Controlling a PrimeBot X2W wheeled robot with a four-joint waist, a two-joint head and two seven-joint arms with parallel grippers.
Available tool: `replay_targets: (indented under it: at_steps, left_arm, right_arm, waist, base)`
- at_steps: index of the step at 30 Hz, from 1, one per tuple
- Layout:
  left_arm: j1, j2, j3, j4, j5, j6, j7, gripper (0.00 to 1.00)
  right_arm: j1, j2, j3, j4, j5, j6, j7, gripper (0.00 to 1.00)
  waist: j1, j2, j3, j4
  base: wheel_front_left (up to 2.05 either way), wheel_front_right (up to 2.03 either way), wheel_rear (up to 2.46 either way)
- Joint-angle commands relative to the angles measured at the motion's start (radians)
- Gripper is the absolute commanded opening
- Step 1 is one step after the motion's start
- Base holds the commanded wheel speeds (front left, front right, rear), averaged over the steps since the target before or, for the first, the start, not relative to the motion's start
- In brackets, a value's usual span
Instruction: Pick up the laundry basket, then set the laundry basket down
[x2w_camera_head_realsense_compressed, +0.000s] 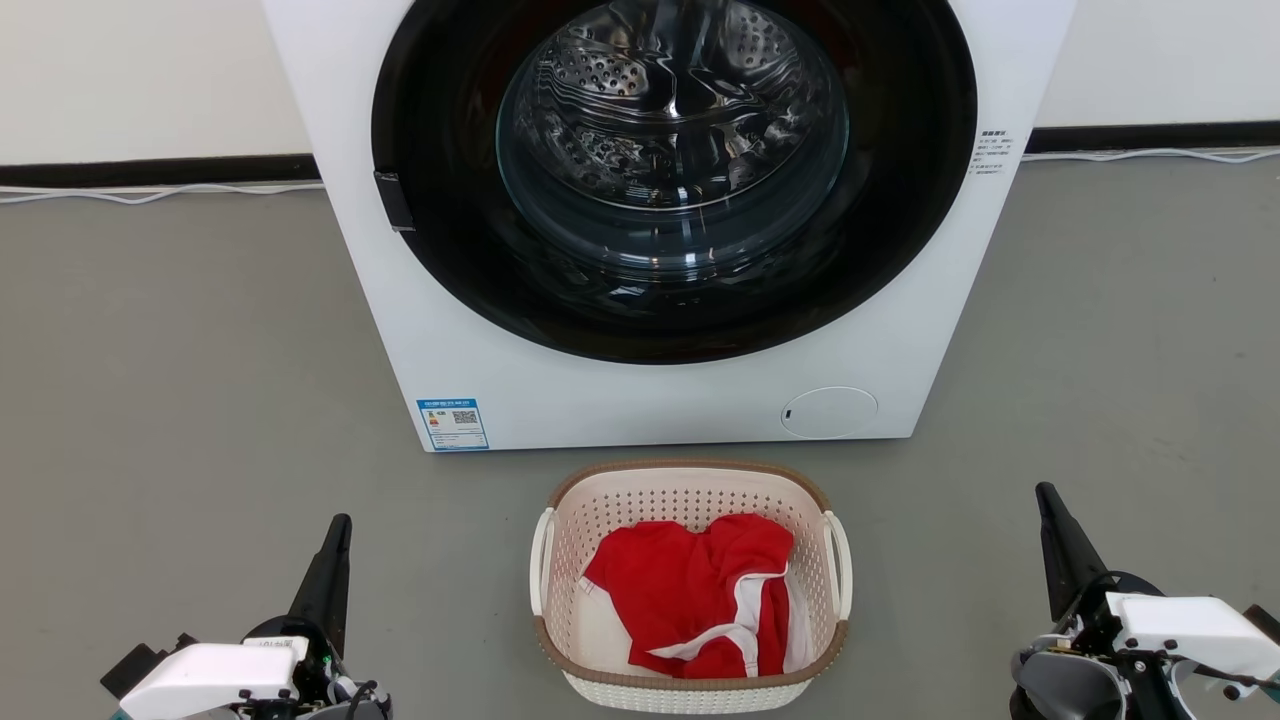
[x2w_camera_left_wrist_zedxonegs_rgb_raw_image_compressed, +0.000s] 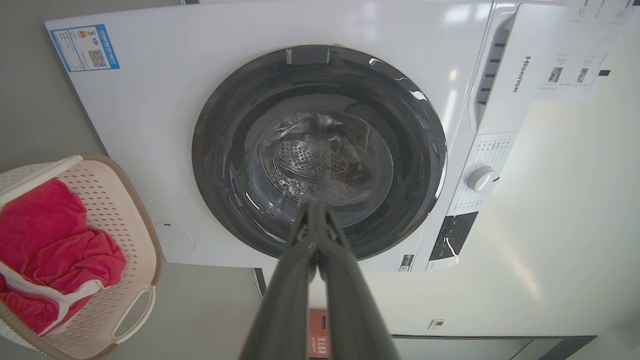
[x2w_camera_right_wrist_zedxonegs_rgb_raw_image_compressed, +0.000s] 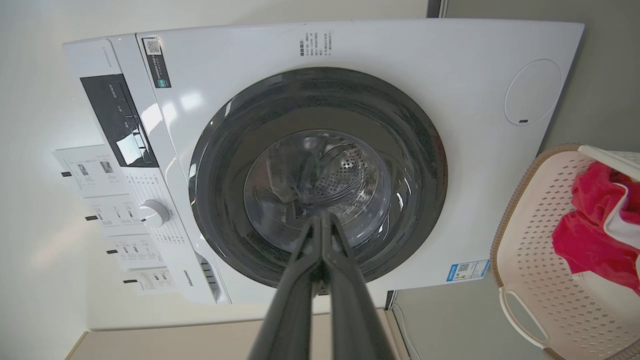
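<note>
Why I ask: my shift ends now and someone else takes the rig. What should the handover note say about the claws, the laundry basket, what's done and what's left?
Left claw: shut, empty, off the laundry basket's left side, not touching it.
Right claw: shut, empty, off its right side, not touching it.
Laundry basket: on the floor just in front of the washer, with a red garment inside.
Done: nothing yet; the basket is not gripped or lifted.
To do: probably open both claws, take the side handles, lift, then set it down.
</note>
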Motion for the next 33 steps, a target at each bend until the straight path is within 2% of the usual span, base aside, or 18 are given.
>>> replay_targets:
  at_steps: [1, 33]
  left_arm:
    - [-0.056, 0.013, 0.024, -0.029, 0.0, -0.007, 0.006, 0.0]
    - [-0.056, 0.013, 0.024, -0.029, 0.0, -0.007, 0.006, 0.0]
  right_arm:
    - [-0.023, -0.008, 0.019, -0.031, 0.007, 0.007, 0.007, 0.0]
    - [-0.023, -0.008, 0.019, -0.031, 0.007, 0.007, 0.007, 0.0]
  waist:
    - [0.0, 0.0, 0.0, 0.0]
    - [0.0, 0.0, 0.0, 0.0]
  base:
    - [0.0, 0.0, 0.0]
    - [0.0, 0.0, 0.0]
